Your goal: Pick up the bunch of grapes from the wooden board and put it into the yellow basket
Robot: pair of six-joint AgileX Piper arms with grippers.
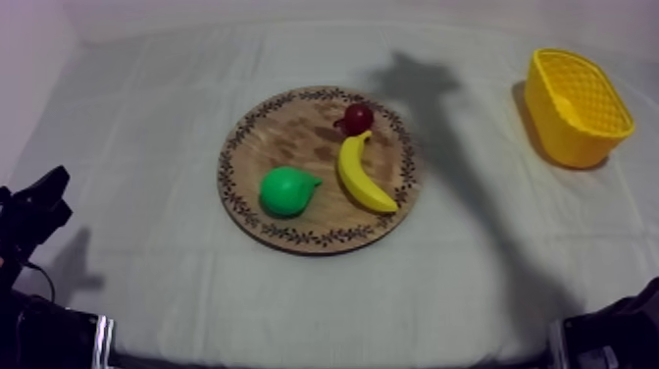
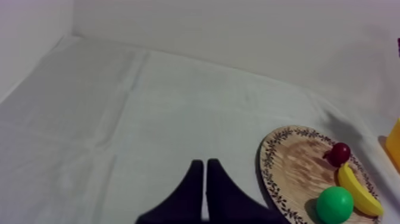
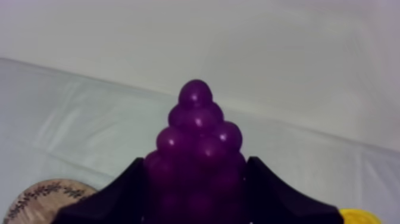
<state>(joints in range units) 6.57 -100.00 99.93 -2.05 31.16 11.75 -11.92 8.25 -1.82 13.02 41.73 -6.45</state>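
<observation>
Purple bunch of grapes (image 3: 199,134), a glossy cone of smooth round berries tapering to a single one at its tip, is clamped between the two black fingers of my right claw (image 3: 196,167), with bare grey-white cloth of the bench (image 3: 89,113) ahead of it as far as the back wall. Off one finger lies the patterned rim of the round wooden board (image 3: 41,193), and off the other a sliver of the yellow plastic basket (image 3: 359,215), both lower than the claw. My left claw (image 2: 205,162), fingers pressed together on nothing, sits over open cloth with the board's edge near its right side.
</observation>
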